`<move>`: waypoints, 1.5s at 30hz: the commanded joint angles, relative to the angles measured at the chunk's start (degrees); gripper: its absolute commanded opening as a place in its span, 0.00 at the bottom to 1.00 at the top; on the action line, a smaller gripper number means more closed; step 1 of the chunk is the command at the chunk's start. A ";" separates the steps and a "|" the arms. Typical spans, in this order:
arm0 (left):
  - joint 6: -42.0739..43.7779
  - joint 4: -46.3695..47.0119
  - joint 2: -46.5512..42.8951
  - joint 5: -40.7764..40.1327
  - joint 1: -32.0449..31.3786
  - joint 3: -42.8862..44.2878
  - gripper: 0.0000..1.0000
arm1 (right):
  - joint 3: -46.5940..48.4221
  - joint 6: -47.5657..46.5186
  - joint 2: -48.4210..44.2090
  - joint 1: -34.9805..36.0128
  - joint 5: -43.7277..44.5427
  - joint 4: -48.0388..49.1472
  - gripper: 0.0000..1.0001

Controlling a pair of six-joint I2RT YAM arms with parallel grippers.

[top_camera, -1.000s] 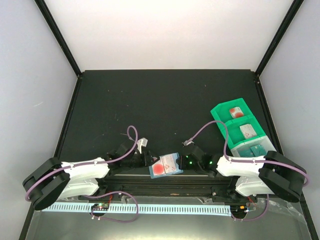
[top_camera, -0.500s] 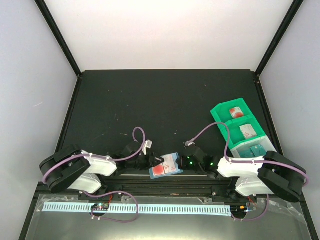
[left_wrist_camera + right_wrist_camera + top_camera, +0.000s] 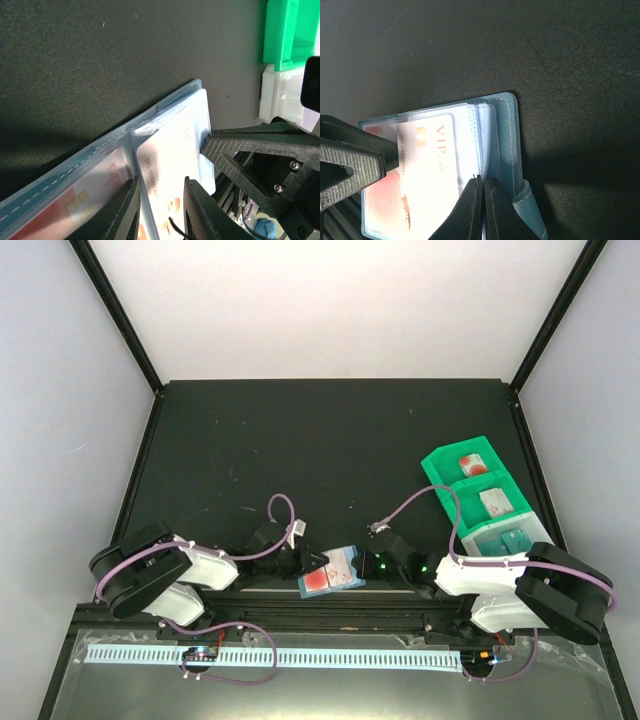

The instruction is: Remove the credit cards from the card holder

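Right gripper [image 3: 482, 179] has its fingers nearly closed, with only a thin slit between them. They pinch the edge of the clear sleeves of the card holder [image 3: 513, 145], in the lower middle of the right wrist view. Left gripper [image 3: 161, 178] is partly open. Its two fingers stand a little apart at the bottom of the left wrist view, and the face of a white card [image 3: 172, 145] shows in the gap. I see nothing clamped between them, and I cannot tell whether the tips touch the card.

The card holder lies open and flat on the black table [image 3: 300, 440], low in the middle of the top view, between the two grippers. The white card carries the red letters "VIP". Beside it, toward the lower left of both wrist views, a red-patched card [image 3: 380, 200] sits under clear plastic. At the right of the left wrist view, one finger [image 3: 250, 150] of the right gripper touches the right edge of the sleeves.

To the upper right of the holder in the top view stands a green tray [image 3: 432, 462] with three compartments in a row. The top one holds a white card with a red blotch [image 3: 470, 464], the middle one a pale grey card [image 3: 495, 502], and the lowest, whitish one holds teal cards [image 3: 510, 539]. The right arm covers the lower corner of the tray. Purple cables [image 3: 285, 510] loop over the arms, and a white slotted strip [image 3: 270, 657] runs along the bottom of the view.
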 commanded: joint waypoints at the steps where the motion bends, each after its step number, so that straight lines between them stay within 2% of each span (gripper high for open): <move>1: -0.28 0.42 1.69 -1.48 -0.43 1.75 0.28 | -1.31 -0.13 0.92 0.06 -0.41 -1.88 0.02; 5: -0.23 0.41 2.24 -1.48 -0.43 2.09 0.27 | -1.13 -0.17 1.10 0.06 -0.45 -1.89 0.02; 8: 0.48 0.41 2.59 -1.13 -0.43 2.82 0.17 | -0.94 -0.24 1.19 0.04 -0.48 -1.95 0.02; 11: 1.89 0.20 2.82 -0.63 -0.41 3.63 0.03 | -0.78 -0.35 0.67 0.02 -0.11 -2.22 0.02; 12: 2.17 0.16 2.66 -0.50 -0.35 3.69 0.02 | -0.66 -0.42 0.57 -0.01 0.02 -2.18 0.02; 17: 4.53 -3.85 -1.30 -1.21 0.77 3.89 0.02 | 0.63 -1.47 0.63 -0.04 1.01 -3.81 0.03; 22: 10.01 -13.90 -6.06 -4.68 1.93 5.07 0.02 | 1.41 -2.14 0.48 -0.15 2.60 -5.20 0.04; 30: 15.25 -19.17 -8.70 -2.74 4.52 7.51 0.01 | 3.65 -2.35 0.14 -0.12 4.43 -8.38 0.08; 36: 15.33 -23.60 -12.67 -3.95 5.40 6.87 0.02 | 5.73 -2.98 -2.16 -0.12 5.89 -11.57 0.10; 45: 16.21 -29.26 -23.74 -6.93 6.16 6.23 0.02 | 7.67 -5.47 -8.09 -0.12 3.60 -11.25 0.29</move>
